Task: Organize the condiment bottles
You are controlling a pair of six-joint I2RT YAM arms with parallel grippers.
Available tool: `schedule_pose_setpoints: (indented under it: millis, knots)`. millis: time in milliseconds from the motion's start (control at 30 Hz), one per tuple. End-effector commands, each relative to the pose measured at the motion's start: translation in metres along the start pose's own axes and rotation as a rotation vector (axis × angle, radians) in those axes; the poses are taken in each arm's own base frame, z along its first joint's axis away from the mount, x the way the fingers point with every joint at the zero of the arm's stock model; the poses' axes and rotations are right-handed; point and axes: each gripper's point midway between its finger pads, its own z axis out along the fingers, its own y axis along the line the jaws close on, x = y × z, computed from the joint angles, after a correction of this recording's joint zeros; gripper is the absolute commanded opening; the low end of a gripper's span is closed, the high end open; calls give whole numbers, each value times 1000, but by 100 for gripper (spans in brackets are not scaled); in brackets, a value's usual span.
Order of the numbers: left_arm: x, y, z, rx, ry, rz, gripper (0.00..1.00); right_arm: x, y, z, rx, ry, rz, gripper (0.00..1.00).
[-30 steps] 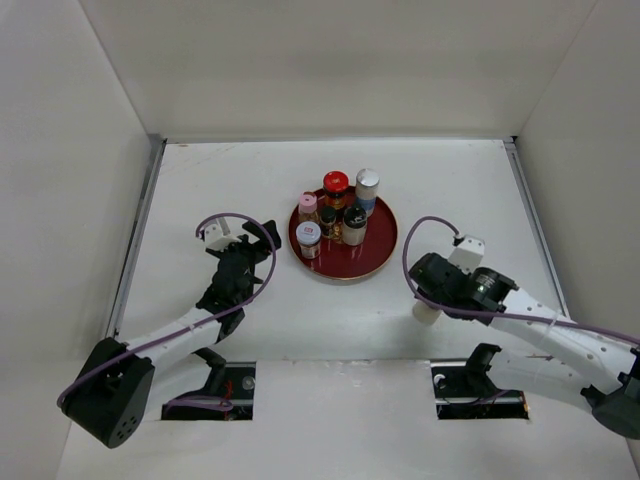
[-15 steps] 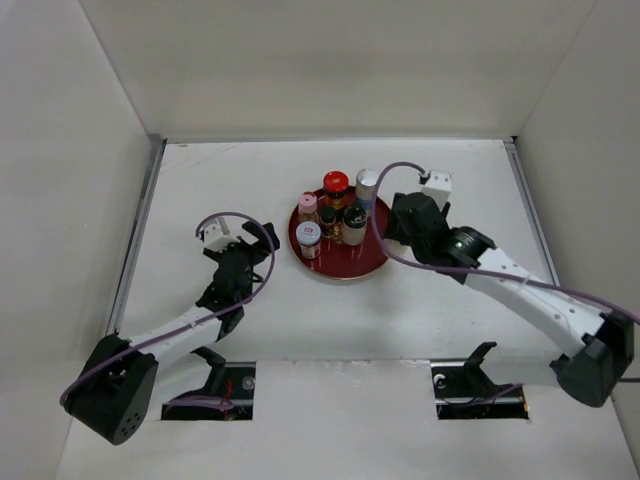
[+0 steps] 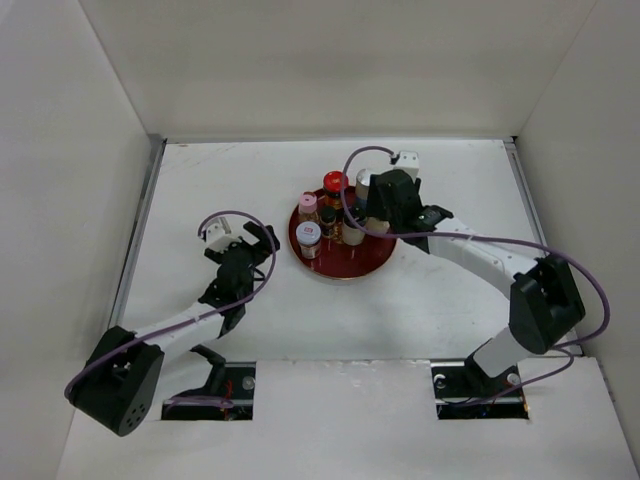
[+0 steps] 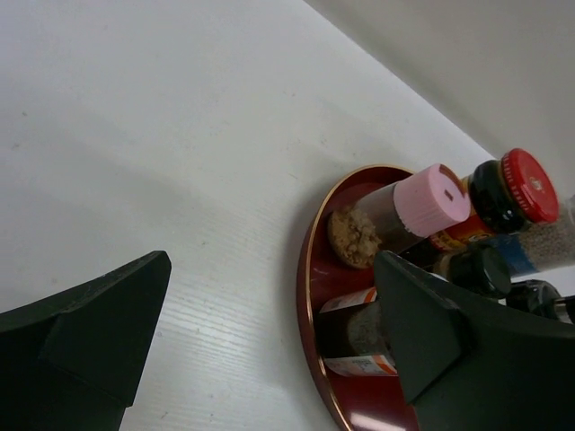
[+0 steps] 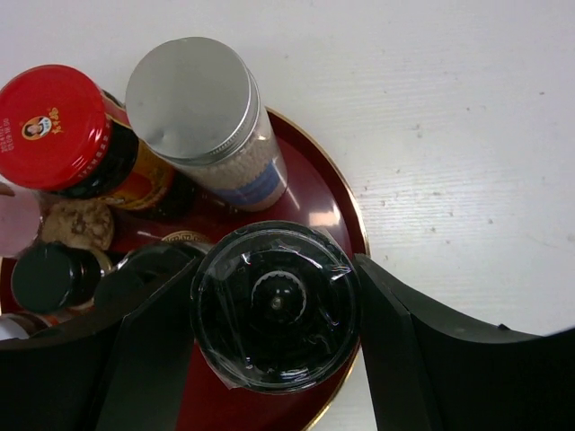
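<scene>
The condiment bottles stand on the round red tray [image 3: 340,275]: a red-capped jar [image 3: 335,183], a pink-capped jar [image 3: 308,203], a white-capped jar [image 3: 309,234] and a small black-capped one [image 3: 327,215]. My right gripper [image 3: 375,210] is shut on a black-capped bottle [image 5: 276,305] over the tray's right side, beside the silver-capped shaker [image 5: 190,99] and the red-capped jar [image 5: 54,126]. I cannot tell if the bottle touches the tray. My left gripper [image 3: 255,240] is open and empty, just left of the tray; its view shows the pink-capped jar [image 4: 422,199].
The tray's gold rim [image 4: 310,296] lies close to my left gripper's right finger [image 4: 422,332]. White walls enclose the table on the left, back and right. White table surface [image 3: 220,180] lies around the tray.
My right arm has swung from the near right of the table to the tray, carrying the black-capped bottle with it. The left arm has barely moved.
</scene>
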Motion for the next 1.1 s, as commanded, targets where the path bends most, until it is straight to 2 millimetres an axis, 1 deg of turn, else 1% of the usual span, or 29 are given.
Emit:
schedule_pose_setpoints:
  millis: [0, 133, 300, 433, 500, 533, 567, 667, 733, 800, 867, 900, 1000, 1067]
  knots:
    - [-12, -9, 11, -16, -20, -40, 100, -46, 21, 8, -62, -138, 76, 47]
    - [-4, 3, 17, -84, 31, -32, 100, -34, 21, 15, -57, -125, 78, 49]
    - [-3, 4, 19, -99, 46, -38, 100, -27, 16, 23, -33, -116, 72, 51]
    - [-1, 5, 22, -111, 68, -30, 100, -24, 8, 25, 10, -118, 62, 57]
    - [1, 7, 25, -125, 90, -25, 100, -21, 5, 27, 12, -108, 57, 63]
    - [3, 9, 27, -133, 103, -22, 100, -18, 5, 28, 13, -102, 54, 69]
    - [6, 10, 28, -140, 114, -21, 100, -15, 4, 28, 15, -97, 53, 72]
    - [12, 14, 32, -161, 147, -13, 100, -13, 2, 26, 7, -96, 59, 81]
    - [12, 15, 33, -167, 152, -12, 100, -14, 2, 24, -1, -94, 62, 83]
    - [9, 14, 33, -166, 144, -16, 100, -17, 0, 22, -10, -99, 69, 85]
    - [5, 15, 32, -168, 132, -20, 100, -25, 0, 14, -24, -114, 81, 88]
    - [2, 14, 31, -164, 127, -24, 100, -33, 0, 8, -33, -132, 92, 90]
    - [-8, 4, 26, -144, 114, -31, 100, -59, -4, -18, -60, -196, 125, 93]
    - [-14, -7, 22, -119, 110, -32, 100, -75, -17, -35, -60, -246, 165, 95]
